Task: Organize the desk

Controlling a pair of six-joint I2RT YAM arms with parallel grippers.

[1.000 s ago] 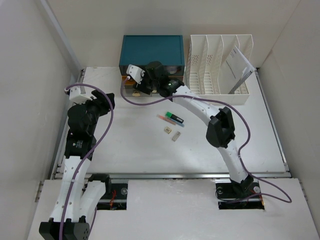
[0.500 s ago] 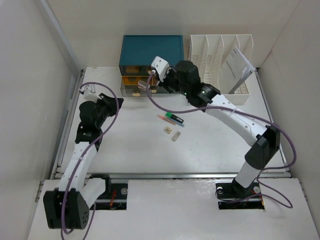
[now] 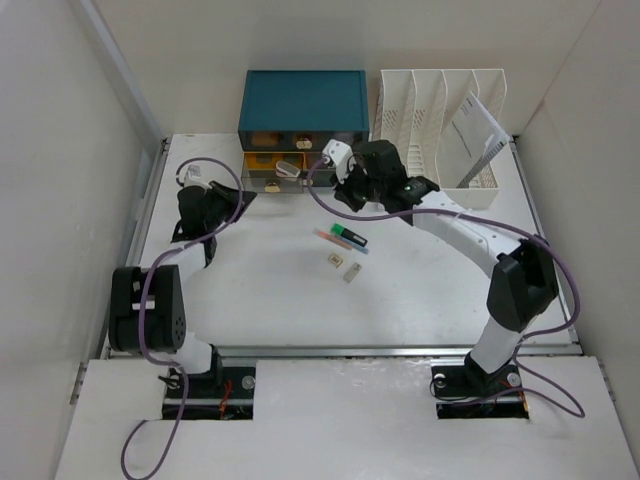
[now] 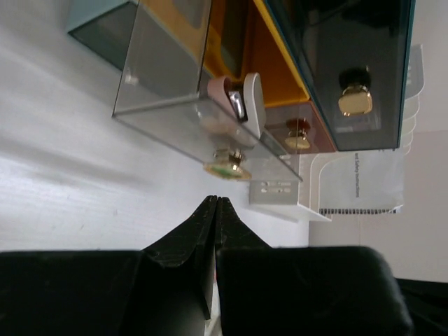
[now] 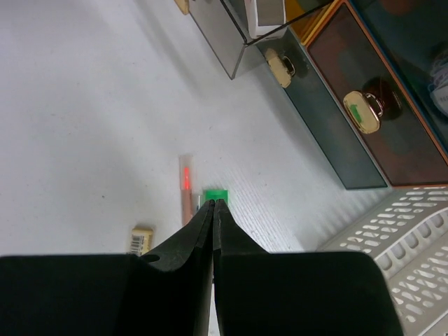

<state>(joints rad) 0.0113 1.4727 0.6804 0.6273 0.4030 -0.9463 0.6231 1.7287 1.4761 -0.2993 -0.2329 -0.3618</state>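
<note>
From overhead, the large flat white counter [image 3: 260,300] carries a teal drawer box [image 3: 303,98] at 12 o'clock and a white slotted plastic file rack [image 3: 432,140] at 1 o'clock. The box's clear plastic drawer [image 3: 272,172] stands open, probably to take loose things. A green-capped marker [image 3: 347,237] and two small tan blocks [image 3: 341,266] lie loose mid-counter. The left hand [image 3: 240,196] sits at 10 o'clock. The right hand [image 3: 352,198] is just to the marker's 12 o'clock.

In the left wrist view, the left hand [image 4: 215,203] is pinched shut on nothing, with the counter [image 4: 56,140] beneath it. The clear plastic drawer [image 4: 182,112] is ahead at 12 o'clock and holds a white-and-pink object [image 4: 241,101].

In the right wrist view, the right hand [image 5: 213,206] is closed and empty above the counter [image 5: 91,105]. The marker [image 5: 215,194] and a thin pink pen [image 5: 186,183] show right at its tips, at 12 o'clock. One tan block [image 5: 140,239] lies at 8 o'clock. The hand looks lined up on the marker and would need to open before it could grasp.
</note>
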